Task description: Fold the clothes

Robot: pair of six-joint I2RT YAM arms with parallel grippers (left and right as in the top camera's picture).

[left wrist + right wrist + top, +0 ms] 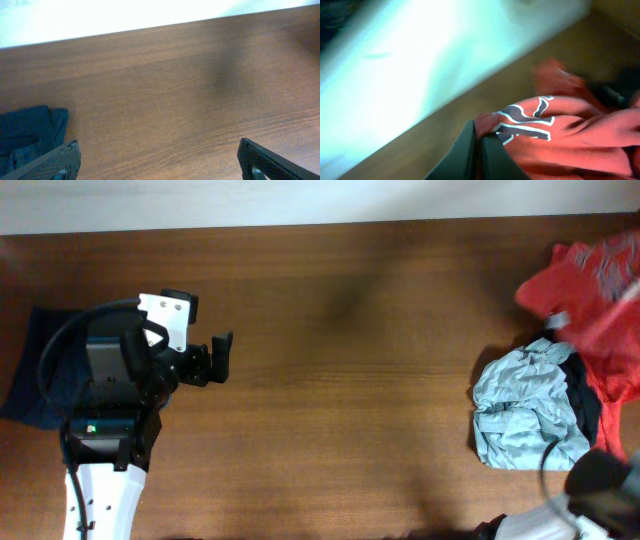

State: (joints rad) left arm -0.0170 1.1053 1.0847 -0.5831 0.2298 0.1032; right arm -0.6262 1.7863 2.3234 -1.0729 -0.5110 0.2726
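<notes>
The clothes are at the table's right edge: an orange-red printed T-shirt (585, 285) held up in the air, a crumpled pale grey-blue garment (525, 405) and a dark one (585, 405) below it. In the right wrist view my right gripper (479, 137) is shut on a fold of the orange-red T-shirt (570, 140), next to its grey-white print. That arm is a blur in the overhead view. Another navy garment (30, 370) lies at the far left. My left gripper (200, 335) hovers open over bare wood, its fingers (60, 162) wide apart and holding nothing.
The brown wooden table (350, 380) stretches between the two arms. A white wall (100, 15) runs behind its far edge. The navy garment (25, 132) shows at the lower left of the left wrist view, beside the left finger.
</notes>
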